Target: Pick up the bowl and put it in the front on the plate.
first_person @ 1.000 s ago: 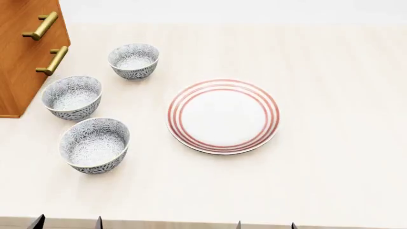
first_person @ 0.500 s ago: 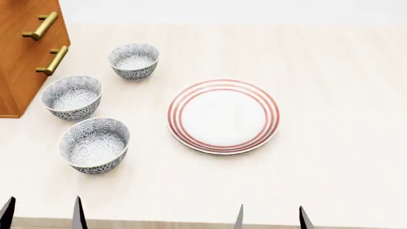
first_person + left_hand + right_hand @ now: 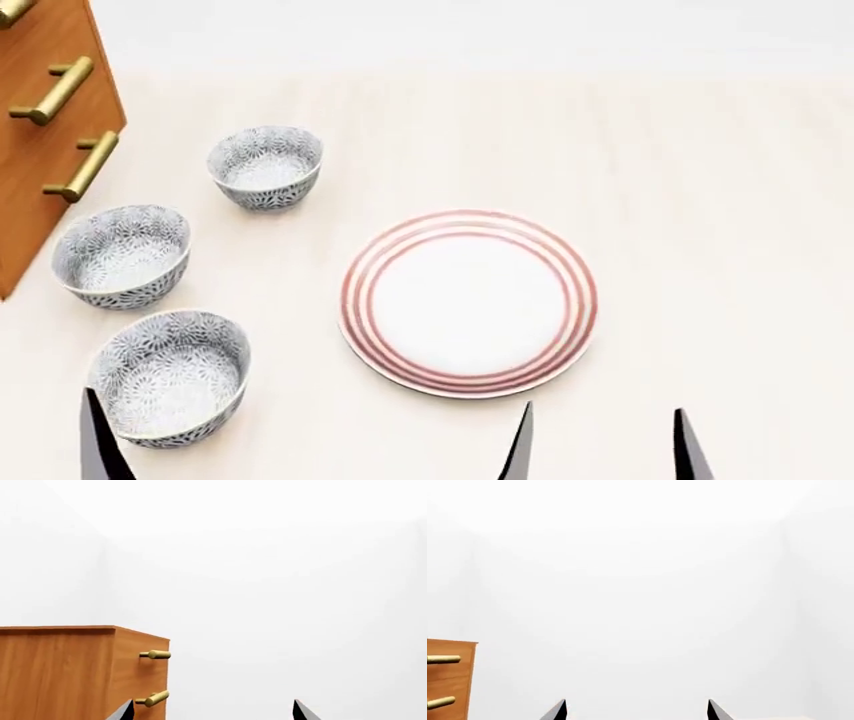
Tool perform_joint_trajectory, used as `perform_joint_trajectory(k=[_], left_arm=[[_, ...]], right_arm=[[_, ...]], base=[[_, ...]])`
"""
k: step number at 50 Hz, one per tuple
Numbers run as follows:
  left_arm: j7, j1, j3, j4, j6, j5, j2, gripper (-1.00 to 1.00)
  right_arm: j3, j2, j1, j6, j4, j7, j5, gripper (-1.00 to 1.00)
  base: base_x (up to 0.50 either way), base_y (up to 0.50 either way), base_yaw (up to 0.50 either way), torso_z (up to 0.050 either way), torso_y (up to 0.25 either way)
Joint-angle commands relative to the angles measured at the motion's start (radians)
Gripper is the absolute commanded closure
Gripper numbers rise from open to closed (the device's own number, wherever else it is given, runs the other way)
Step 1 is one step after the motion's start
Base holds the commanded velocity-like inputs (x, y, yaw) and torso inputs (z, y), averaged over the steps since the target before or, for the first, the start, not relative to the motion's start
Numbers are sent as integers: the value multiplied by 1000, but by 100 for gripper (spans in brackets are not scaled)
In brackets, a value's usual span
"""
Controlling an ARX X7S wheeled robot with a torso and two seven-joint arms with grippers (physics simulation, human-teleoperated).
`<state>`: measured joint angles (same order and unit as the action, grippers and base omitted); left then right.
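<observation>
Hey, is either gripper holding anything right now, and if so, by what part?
Nothing is held. The left gripper and right gripper both show spread fingertips with empty space between; the three bowls sit untouched on the table.

A wooden cabinet (image 3: 40,120) with brass handles (image 3: 54,90) stands on the pale table (image 3: 694,200).

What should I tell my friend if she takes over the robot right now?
Left tool: open, holding nothing, low beside the front bowl.
Right tool: open, holding nothing, just in front of the plate.
All three bowls sit in a line left of the plate, next to the wooden drawers. The plate has nothing on it.
Done: nothing grasped yet.
Left: grab the front bowl, lift it, set it on the plate.
</observation>
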<state>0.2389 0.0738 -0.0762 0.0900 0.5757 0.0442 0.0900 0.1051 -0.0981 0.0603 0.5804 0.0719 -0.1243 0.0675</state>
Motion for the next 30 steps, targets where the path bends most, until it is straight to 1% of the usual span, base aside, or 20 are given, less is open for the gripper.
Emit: perform_joint_trajectory(k=[1,16,30], left_arm=[[19,0,-1,2,23,11,5,-100],[39,-1,-20,15,4,3,23,-100],[59,-2,-35,8,18,8,37,-100]], right_arm=[[5,-6,-4,24,9,-7,-8,-100],[24,-24,-9,23,17,-22,-7,-100],[41,-37,-7,39,17,-35,-15,-100]], base=[[500,0,0,0,0],[500,0,0,0,0],[500,0,0,0,0]])
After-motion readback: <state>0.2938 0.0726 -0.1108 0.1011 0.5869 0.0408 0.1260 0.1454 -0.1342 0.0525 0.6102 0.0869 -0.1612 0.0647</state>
